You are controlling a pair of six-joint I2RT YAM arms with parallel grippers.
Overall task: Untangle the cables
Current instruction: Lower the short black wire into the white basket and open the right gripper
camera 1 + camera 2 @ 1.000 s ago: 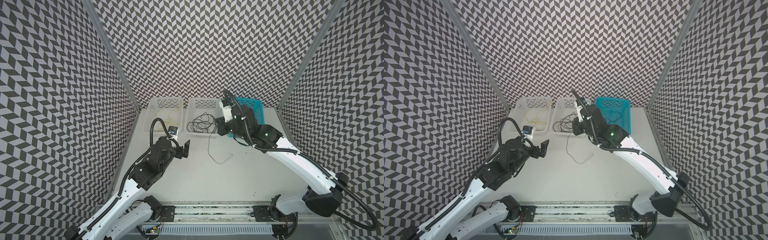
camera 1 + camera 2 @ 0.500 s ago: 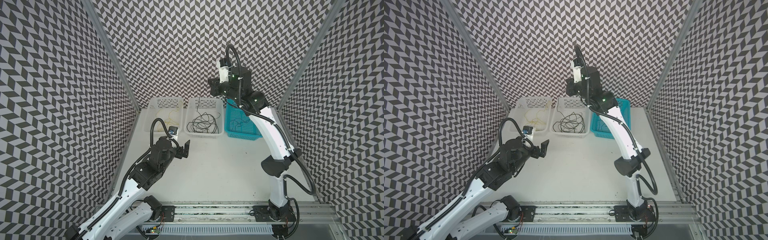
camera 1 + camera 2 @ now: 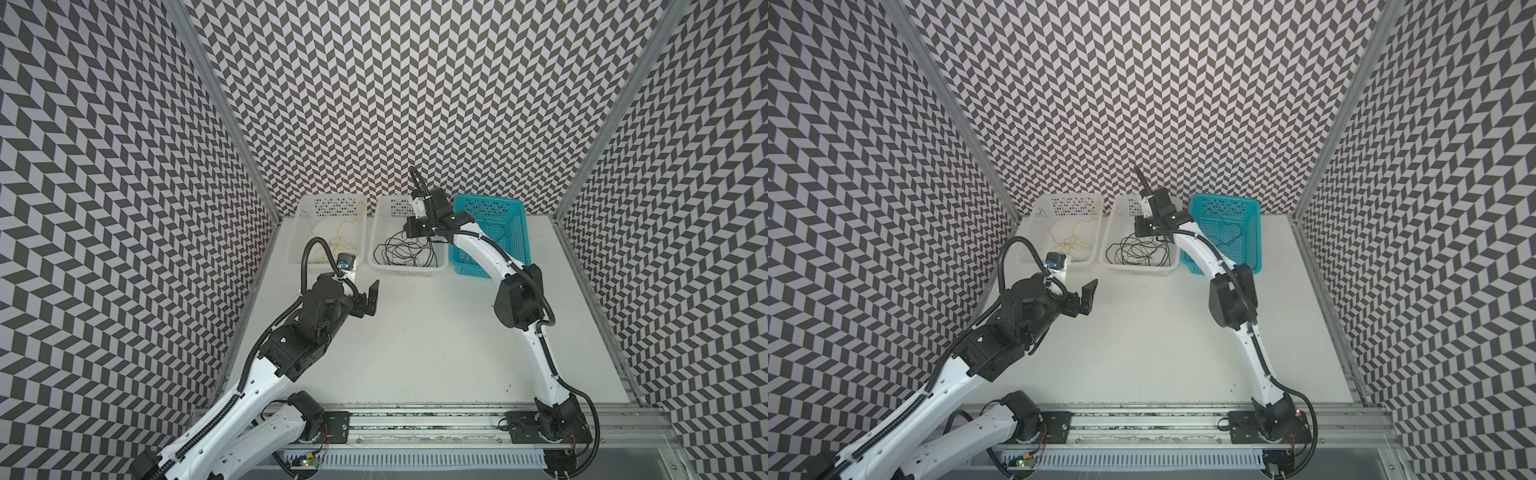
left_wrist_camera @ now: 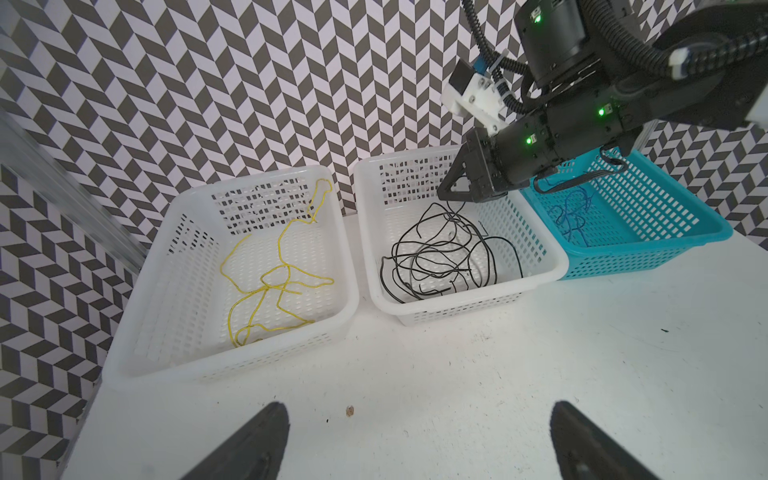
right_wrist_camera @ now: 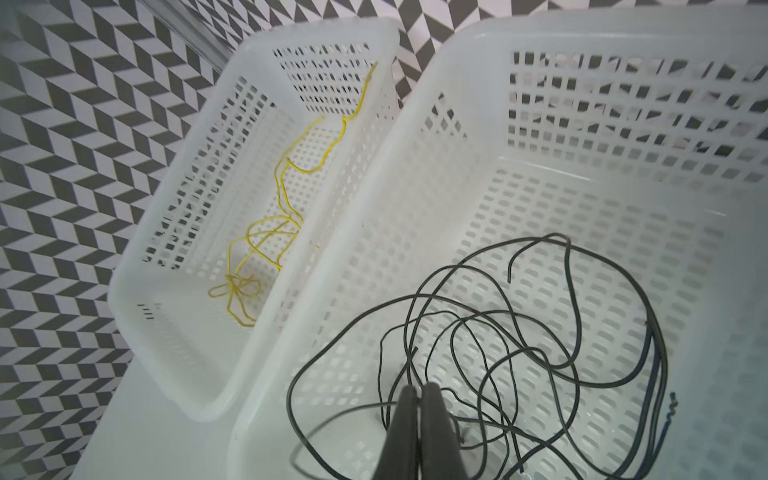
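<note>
Upper centre in both top views, black cables (image 3: 405,253) lie in the middle basket (image 3: 409,272), yellow cables (image 3: 336,239) in the left basket (image 3: 299,232), and blue cables (image 4: 571,216) in the blue basket (image 3: 521,232). The right jaws are closed just over the black ones; if they pinch one, I cannot tell. The left jaws stand wide open and empty over the counter (image 3: 415,332).

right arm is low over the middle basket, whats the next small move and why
Probably open the right gripper. It hangs shut low inside the middle white basket, and one of the black cables seems pinched in its tips. The other black ones lie in that basket, so letting go there would likely drop it with its own colour.
</note>
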